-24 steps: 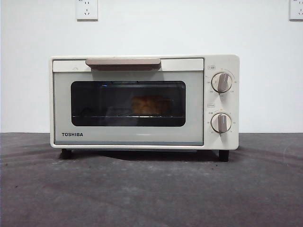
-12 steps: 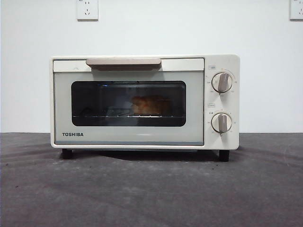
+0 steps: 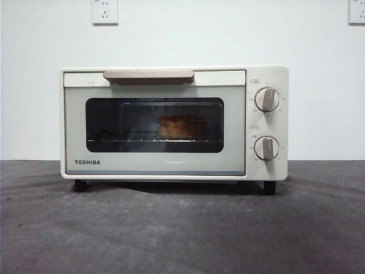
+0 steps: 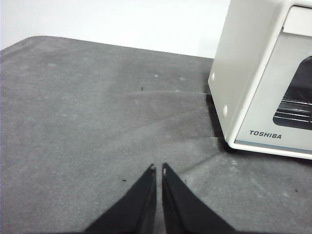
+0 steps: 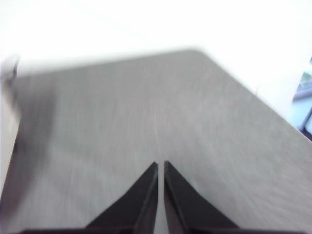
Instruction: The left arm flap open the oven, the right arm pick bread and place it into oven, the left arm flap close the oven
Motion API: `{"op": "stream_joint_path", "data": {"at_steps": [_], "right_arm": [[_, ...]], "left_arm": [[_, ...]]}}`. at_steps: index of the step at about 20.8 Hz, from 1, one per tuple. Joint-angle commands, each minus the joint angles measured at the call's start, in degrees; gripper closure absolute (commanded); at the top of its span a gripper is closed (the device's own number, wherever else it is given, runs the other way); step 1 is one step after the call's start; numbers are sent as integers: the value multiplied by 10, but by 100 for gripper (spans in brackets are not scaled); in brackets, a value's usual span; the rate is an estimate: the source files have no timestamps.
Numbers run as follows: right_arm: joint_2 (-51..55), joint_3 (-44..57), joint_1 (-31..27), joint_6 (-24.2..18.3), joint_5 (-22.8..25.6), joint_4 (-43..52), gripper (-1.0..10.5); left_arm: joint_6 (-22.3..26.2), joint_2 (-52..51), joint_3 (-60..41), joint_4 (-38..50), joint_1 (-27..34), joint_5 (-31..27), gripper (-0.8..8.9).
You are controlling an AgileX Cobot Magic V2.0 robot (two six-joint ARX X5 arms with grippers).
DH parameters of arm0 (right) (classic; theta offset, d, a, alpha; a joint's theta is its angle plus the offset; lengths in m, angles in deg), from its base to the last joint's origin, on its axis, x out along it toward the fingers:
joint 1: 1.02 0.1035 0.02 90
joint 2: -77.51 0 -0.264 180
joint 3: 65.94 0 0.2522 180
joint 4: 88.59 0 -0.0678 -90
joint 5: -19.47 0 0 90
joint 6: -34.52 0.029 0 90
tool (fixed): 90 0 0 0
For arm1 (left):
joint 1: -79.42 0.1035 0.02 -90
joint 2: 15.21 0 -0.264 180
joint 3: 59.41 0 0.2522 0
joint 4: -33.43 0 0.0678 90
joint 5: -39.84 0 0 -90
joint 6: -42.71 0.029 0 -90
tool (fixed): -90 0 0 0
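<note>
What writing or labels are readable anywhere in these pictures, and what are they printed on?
"TOSHIBA": on the oven door's lower corner, dark letters, readable in the front and left wrist views.
Small labels above the two knobs: too small to read.
Dial markings around both knobs: too small to read.
Wall sockets: no readable text.

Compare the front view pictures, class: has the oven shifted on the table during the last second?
No. The oven keeps the same place beneath the wall socket, door shut, with the bread inside.
</note>
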Motion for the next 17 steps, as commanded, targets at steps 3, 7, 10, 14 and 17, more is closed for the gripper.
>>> {"op": "stream_joint_path", "data": {"at_steps": [3,7,10,14,17], "right_arm": [[108,199,-59,-33,-119,137,929],[134,260,-72,-43,-191,162,929],[152,278,-75,-63,-214,155,929],[157,286,-75,-113,-275,150,929],[157,286,-75,-123,-283,151,929]], "left_arm": [[7,-1,-12,-2,0,-1,786],[7,-1,-12,-2,0,-2,786],[7,-1,-12,-2,0,-2,786],[7,-1,-12,-2,0,-1,786],[7,-1,-12,-2,0,-1,785]]}}
